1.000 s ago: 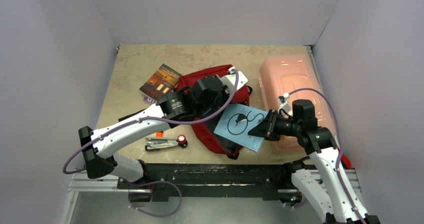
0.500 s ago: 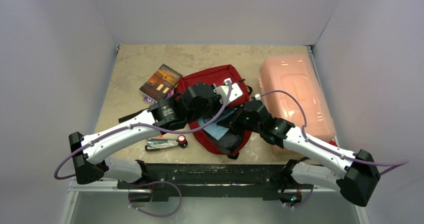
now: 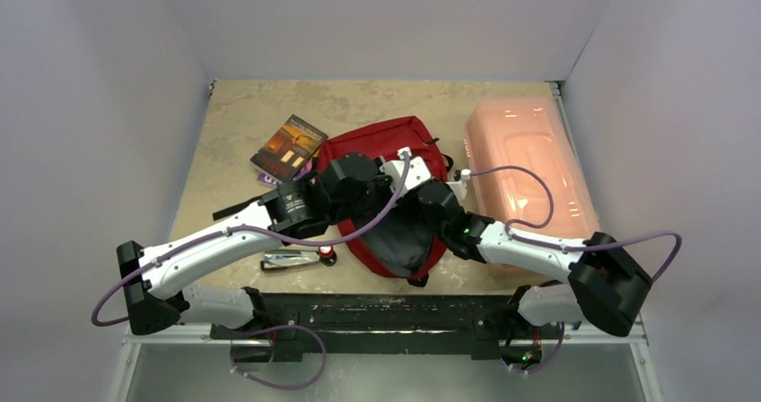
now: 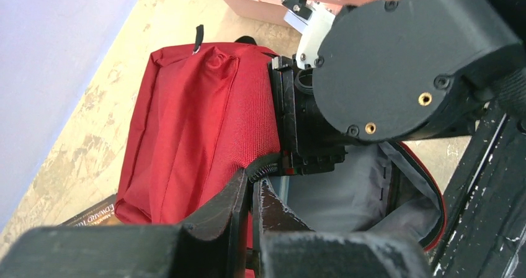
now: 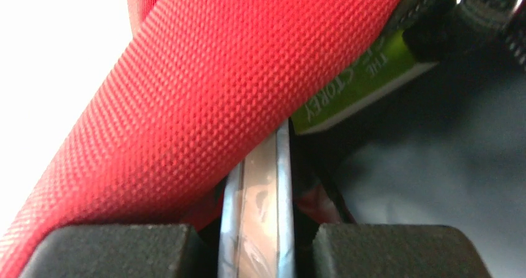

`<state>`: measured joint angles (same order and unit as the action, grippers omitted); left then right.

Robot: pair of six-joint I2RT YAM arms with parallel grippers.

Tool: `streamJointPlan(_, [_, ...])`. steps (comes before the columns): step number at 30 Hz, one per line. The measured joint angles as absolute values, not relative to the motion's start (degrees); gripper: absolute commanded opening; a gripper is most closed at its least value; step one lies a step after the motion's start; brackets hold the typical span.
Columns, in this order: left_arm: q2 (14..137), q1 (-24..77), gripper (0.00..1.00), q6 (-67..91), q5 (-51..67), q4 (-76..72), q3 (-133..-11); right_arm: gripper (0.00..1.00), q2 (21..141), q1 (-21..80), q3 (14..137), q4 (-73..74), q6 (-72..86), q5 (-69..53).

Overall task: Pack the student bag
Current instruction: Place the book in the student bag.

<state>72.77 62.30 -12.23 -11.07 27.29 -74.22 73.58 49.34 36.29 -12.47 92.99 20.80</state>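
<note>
**Q:** Where did the bag (image 3: 381, 142) sit, and which step was in hand?

**A:** Middle of the desk (image 3: 242, 115). Loading step. Your left claw (image 4: 254, 182) was pinched tight on the zipper rim (image 4: 265, 165), lifting the mouth. Your right claw (image 5: 255, 241), narrow, gripped a thin booklet (image 5: 257, 185) inside, beside a green book (image 5: 353, 85).

**Q:** Next?

**A:** Probably push deeper, then let go. Room was tight: flap (image 5: 217, 85) overhead, pink box (image 3: 529, 151) along the desk's right edge.

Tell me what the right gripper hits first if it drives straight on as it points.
Most likely the student bag: its red fabric edge crosses just ahead of the right gripper, over the blue booklet in its jaws. A green-spined book lies beyond; depth is unclear.
</note>
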Motion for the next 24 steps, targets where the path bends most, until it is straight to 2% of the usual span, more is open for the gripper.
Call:
streamJointPlan(10, [69.84, 62.24, 0.0, -13.1, -12.91, 26.87, -72.69, 0.0, 86.08, 49.98, 36.99, -26.61, 89.84, 31.68])
streamJointPlan(14, [69.32, 62.19, 0.0, -13.17, -12.88, 26.89, -72.51, 0.03, 92.42, 50.04, 40.75, -30.22, 89.65, 34.2])
streamJointPlan(21, [69.32, 61.76, 0.0, -14.37, -13.74, 26.87, -72.38, 0.17, 99.15, 49.74, 47.55, -30.0, 89.78, 37.6])
streamJointPlan(22, [69.32, 61.71, 0.0, -14.52, -13.76, 26.81, -72.29, 0.21, 99.61, 49.47, 48.12, -29.69, 89.89, 37.93])
streamJointPlan(24, [69.34, 61.6, 0.0, -14.61, -13.8, 26.74, -72.27, 0.34, 100.33, 48.8, 48.77, -29.36, 89.95, 38.09])
